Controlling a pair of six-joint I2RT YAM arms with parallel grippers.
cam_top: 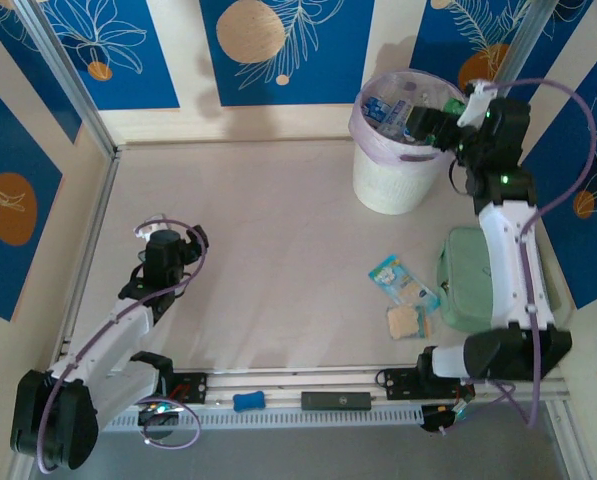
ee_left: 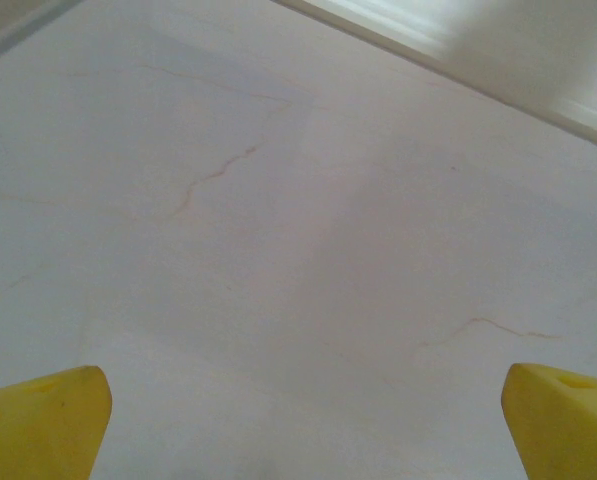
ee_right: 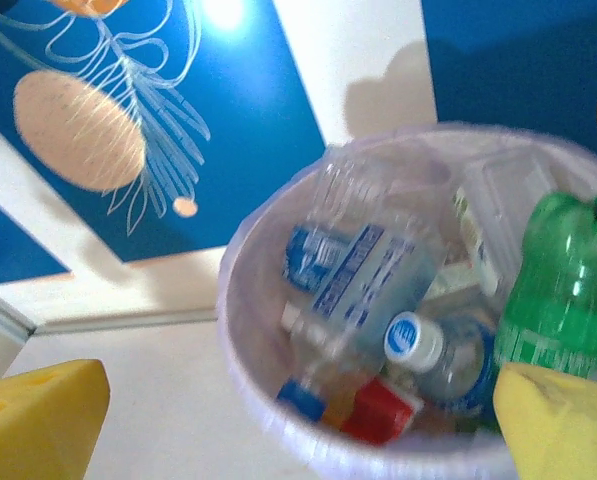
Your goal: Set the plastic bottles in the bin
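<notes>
At the far right of the bench, by the back wall, stands the bin, its lilac liner folded over the rim. The right fingers hang over that rim. In the wrist view they are spread wide above the bin's mouth and grip nothing. The left fingers sit well apart from it, low over bare bench at the near left, also wide open. A mint-green case lies near the right arm, with snack packets and a tan biscuit just beside it. Inside the bin lie the bottles: a clear bottle with a blue label slants across the heap, and a green bottle stands right by the right-hand finger.
</notes>
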